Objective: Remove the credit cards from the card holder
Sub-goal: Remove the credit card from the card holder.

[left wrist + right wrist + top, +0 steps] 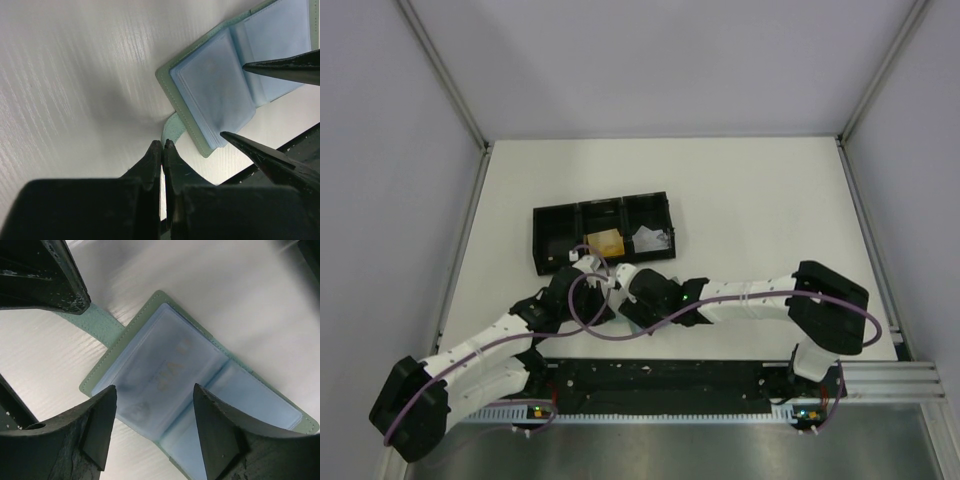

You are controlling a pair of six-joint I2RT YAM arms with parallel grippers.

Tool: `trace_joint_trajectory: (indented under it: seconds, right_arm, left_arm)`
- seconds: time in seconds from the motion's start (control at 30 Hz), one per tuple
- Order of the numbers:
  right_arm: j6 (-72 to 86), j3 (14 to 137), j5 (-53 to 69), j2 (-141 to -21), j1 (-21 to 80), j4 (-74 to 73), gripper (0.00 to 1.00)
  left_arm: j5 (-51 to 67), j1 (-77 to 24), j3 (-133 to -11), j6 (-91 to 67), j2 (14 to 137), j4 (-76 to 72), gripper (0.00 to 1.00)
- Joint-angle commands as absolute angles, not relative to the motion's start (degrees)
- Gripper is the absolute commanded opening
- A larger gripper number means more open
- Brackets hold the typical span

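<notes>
The card holder [150, 335], a pale green wallet with blue plastic sleeves, lies open on the white table. Faint gold lettering shows through its left sleeve [172, 372]. My left gripper [163, 144] is shut on the holder's small tab [172, 131], which curls up off the table. My right gripper [155, 390] is open, with one fingertip on each side of the left panel, just above it. In the top view the two wrists hide the holder. An orange packet and a silvery one [650, 240] lie in the black tray.
The long black three-compartment tray [548, 240] stands just behind the grippers, and its edge [300, 145] lies close to the holder. Both arms reach in from the sides, behind a black rail [660, 385] at the near edge. Grey walls enclose the table.
</notes>
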State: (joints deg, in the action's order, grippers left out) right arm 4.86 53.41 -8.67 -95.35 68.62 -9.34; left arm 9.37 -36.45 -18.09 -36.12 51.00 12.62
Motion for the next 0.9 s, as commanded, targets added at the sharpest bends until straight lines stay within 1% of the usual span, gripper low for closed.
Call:
trace_joint_trajectory:
  seconds: [0.0,0.1,0.23,0.33,0.43,0.5,0.6,0.7,0.87]
  right_arm:
    - [3.69,55.99,-10.80,-97.03,69.35,-8.35,0.63]
    - [3.87,55.55,-13.52,-97.47,69.43,-8.96,0.63]
    - [5.01,55.11,-20.11,-97.21,69.00,-10.81,0.62]
    - [6.06,54.23,-23.02,-95.98,68.12,-11.25,0.58]
    - [6.68,53.18,-23.91,-94.93,66.71,-11.25,0.51]
    - [6.68,52.74,-24.08,-94.66,66.01,-11.25,0.48]
    - [6.77,52.64,-22.60,-93.61,65.74,-11.51,0.47]
    - [6.77,52.82,-18.03,-90.63,66.53,-11.16,0.47]
    - [3.61,51.68,-7.84,-86.66,68.38,-5.28,0.53]
  left_arm:
    - [9.49,-36.56,-18.46,-35.60,50.54,11.51,0.00]
    - [9.05,-36.56,-18.28,-35.68,50.27,11.95,0.00]
    - [8.44,-36.56,-18.37,-35.33,50.10,12.74,0.00]
    - [7.91,-36.56,-18.46,-35.07,50.01,13.27,0.00]
    - [7.47,-36.65,-18.54,-34.89,49.92,13.80,0.00]
    - [7.30,-36.56,-18.72,-34.80,49.92,13.97,0.00]
    - [7.38,-36.56,-18.81,-34.89,49.75,13.97,0.00]
    - [7.64,-36.56,-18.90,-35.16,49.48,13.80,0.00]
    - [8.26,-36.56,-18.81,-35.42,49.48,13.18,0.00]
